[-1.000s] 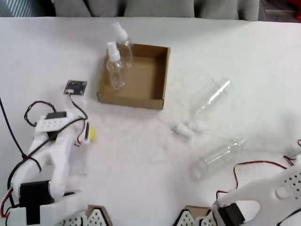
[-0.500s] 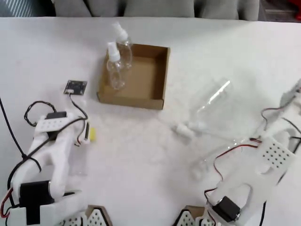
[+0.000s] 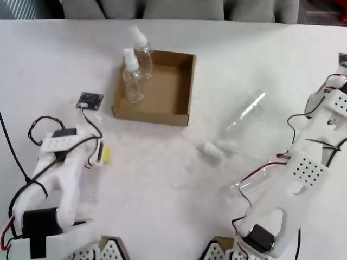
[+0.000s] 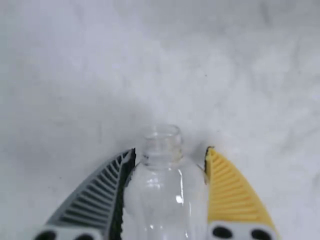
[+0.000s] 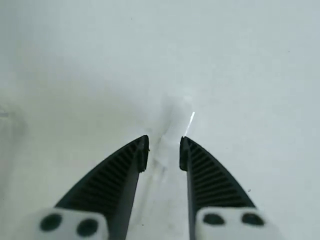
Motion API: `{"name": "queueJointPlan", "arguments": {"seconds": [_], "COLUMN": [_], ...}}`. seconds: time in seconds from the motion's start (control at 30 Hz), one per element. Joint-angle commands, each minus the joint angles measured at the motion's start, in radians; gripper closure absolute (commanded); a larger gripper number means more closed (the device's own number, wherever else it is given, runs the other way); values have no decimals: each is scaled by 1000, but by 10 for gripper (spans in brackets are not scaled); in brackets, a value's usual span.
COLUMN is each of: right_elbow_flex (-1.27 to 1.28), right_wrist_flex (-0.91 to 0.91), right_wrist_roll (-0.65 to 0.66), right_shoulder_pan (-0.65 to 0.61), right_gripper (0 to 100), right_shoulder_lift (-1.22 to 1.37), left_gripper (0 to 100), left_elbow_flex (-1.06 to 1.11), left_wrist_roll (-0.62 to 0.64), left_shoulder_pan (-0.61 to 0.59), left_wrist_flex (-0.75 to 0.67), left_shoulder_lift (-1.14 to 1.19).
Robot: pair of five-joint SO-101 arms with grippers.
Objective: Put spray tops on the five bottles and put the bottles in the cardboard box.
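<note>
My left gripper (image 4: pixel 170 152) is shut on a clear bottle (image 4: pixel 162 180) just below its open neck, which has no top on it. That arm (image 3: pixel 65 146) stands at the table's front left. My right gripper (image 5: pixel 164 142) is raised over the table's right side, and nothing sits in the narrow gap between its black fingers. Two bottles with spray tops (image 3: pixel 133 81) stand in the left part of the cardboard box (image 3: pixel 154 115). One bare bottle (image 3: pixel 244 111) lies right of the box. Another (image 3: pixel 246 181) lies partly under the right arm.
Loose white spray tops (image 3: pixel 214 148) lie in the middle of the table between the box and the lying bottles. A small black board (image 3: pixel 89 100) with a cable lies left of the box. The right arm (image 3: pixel 306 170) stretches across the table's right side.
The right arm has swung up from the front right corner and now stretches toward the far right edge. The left arm has kept still with its bottle.
</note>
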Motion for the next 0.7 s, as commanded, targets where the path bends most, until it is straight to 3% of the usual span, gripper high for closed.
{"name": "queueJointPlan", "arguments": {"seconds": [0.0,0.17,0.5,0.67], "right_elbow_flex": [176,348,407,407], "right_wrist_flex": [28,-22,-139,-186], "right_wrist_roll": [-8,-15,-187,-196], "right_shoulder_pan": [28,38,36,28], "right_gripper": [929,904,868,868], "right_shoulder_lift": [-205,-335,-274,-236], "left_gripper": [980,980,980,980], "left_elbow_flex": [-32,-32,-32,-32], "left_wrist_roll": [-12,-12,-14,-14], "left_shoulder_pan": [-7,-5,-5,-5], "left_wrist_flex": [-17,-18,-18,-18], "left_shoulder_lift": [-2,-2,-2,-2]}}
